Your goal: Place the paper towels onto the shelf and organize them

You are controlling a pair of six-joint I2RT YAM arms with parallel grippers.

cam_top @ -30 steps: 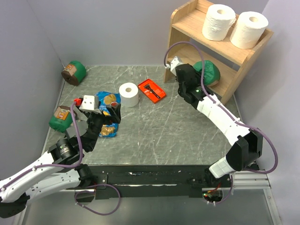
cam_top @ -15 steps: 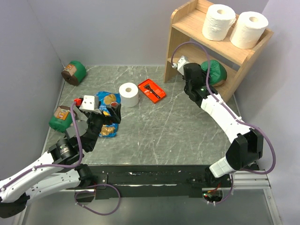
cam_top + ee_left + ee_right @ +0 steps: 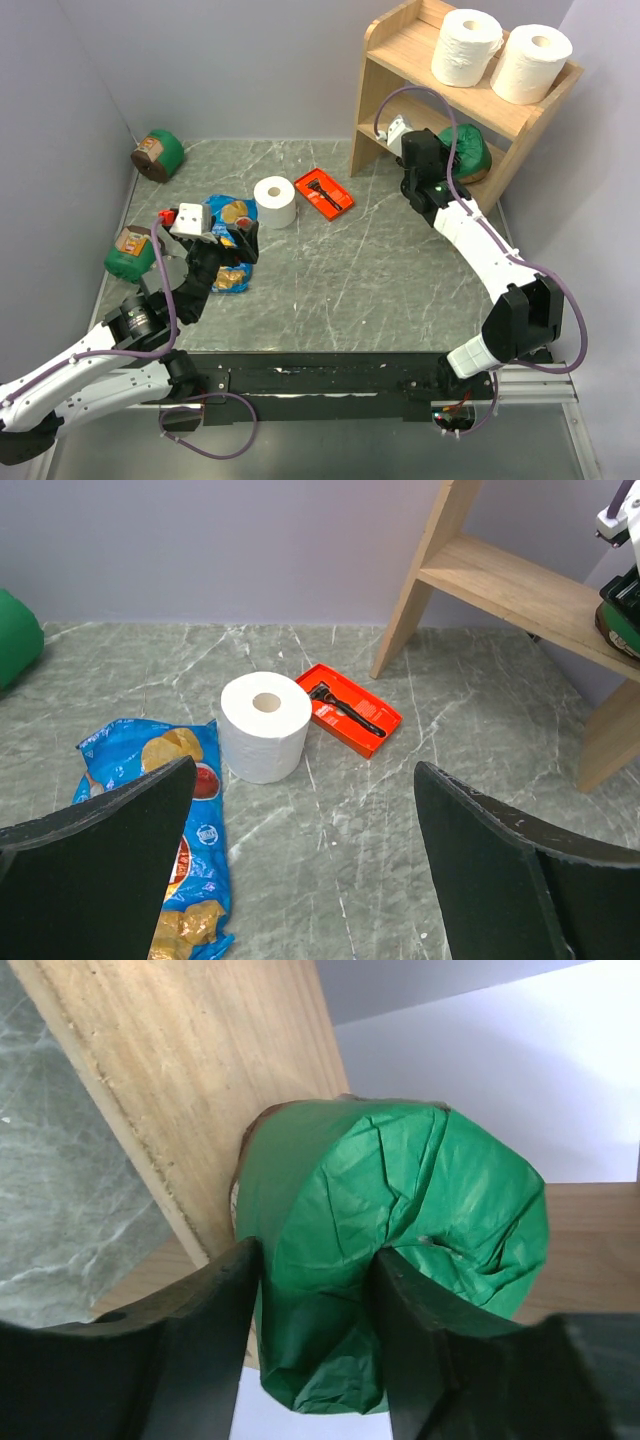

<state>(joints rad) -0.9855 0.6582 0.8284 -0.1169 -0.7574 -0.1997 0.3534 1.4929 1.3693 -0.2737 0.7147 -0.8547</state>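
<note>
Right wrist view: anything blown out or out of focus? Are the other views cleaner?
Right wrist view: background behind the crinkled green wrapped canister washes out to white, near dark fingers look soft; left wrist view: even light, white cylindrical paper roll sharp; top external view: evenly lit, no glare on the grey marbled table.

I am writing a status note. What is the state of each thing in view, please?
Two paper towels: upright on the shelf, top tier.
Third paper towel: upright, not yet shelved.
Green canister: on lower tier.
Right gripper: astride Green canister, grip unclear.
Left gripper: open, empty.
Chip bag: lying flat.
</note>
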